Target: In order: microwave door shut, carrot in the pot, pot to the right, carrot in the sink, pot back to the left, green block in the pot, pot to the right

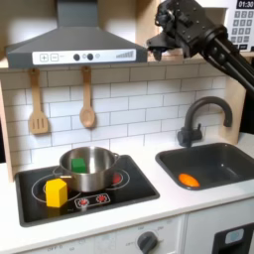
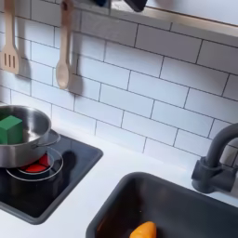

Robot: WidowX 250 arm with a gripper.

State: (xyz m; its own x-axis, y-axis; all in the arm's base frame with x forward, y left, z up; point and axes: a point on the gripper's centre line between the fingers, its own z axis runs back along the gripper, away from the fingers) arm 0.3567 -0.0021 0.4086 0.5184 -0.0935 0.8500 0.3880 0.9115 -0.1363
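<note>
The shiny pot [image 1: 89, 171] stands on the black stovetop [image 1: 134, 184], at the first exterior view's left. The green block [image 1: 77, 164] sits upright inside the pot [image 2: 20, 141], against its left wall, and is also plain in the second exterior view [image 2: 10, 128]. In the dark sink [image 1: 220, 159] lies the orange carrot [image 1: 188, 180], low in the basin [image 2: 177, 200] as an orange shape [image 2: 142, 231]. My gripper [image 1: 163, 38] hangs high under the cabinet, far above pot and sink, holding nothing I can see; its jaws are too dark to read. The arm hides the microwave door.
A yellow block [image 1: 57, 191] stands on the stovetop's front left corner. The curved faucet [image 1: 201, 111] rises behind the sink. A spatula [image 1: 38, 101] and wooden spoon [image 1: 87, 97] hang on the tiled wall under the range hood [image 1: 74, 45]. The microwave keypad [image 1: 242, 22] is at the top right.
</note>
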